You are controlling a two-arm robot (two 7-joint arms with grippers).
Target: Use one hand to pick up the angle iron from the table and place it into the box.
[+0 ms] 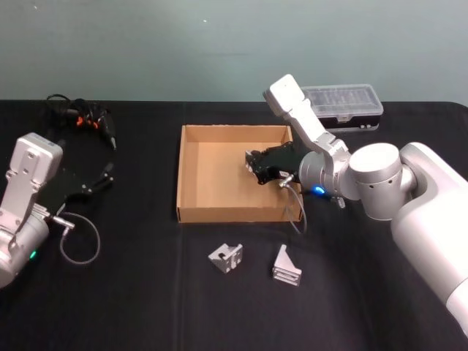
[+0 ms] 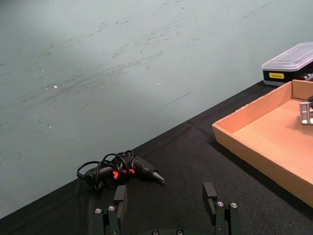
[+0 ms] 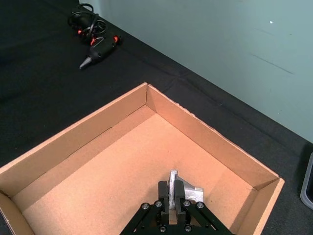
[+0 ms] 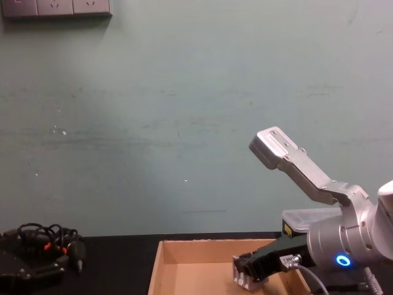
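My right gripper (image 1: 256, 167) reaches into the tan cardboard box (image 1: 232, 214) from its right side, shut on a silver angle iron (image 3: 189, 189). The iron hangs low over the box's floor near the right wall, and I cannot tell whether it touches. From the chest the same gripper (image 4: 247, 269) and iron (image 4: 241, 280) sit just inside the box's rim (image 4: 154, 275). Two more angle irons (image 1: 225, 257) (image 1: 287, 265) lie on the black table (image 1: 146, 292) in front of the box. My left gripper (image 2: 165, 198) is open, parked at the far left.
A black glue gun with a coiled cable (image 1: 88, 119) lies at the back left. A small black case with a clear lid (image 1: 347, 106) stands behind the box's right corner. The right arm's elbow (image 1: 376, 179) hangs over the table right of the box.
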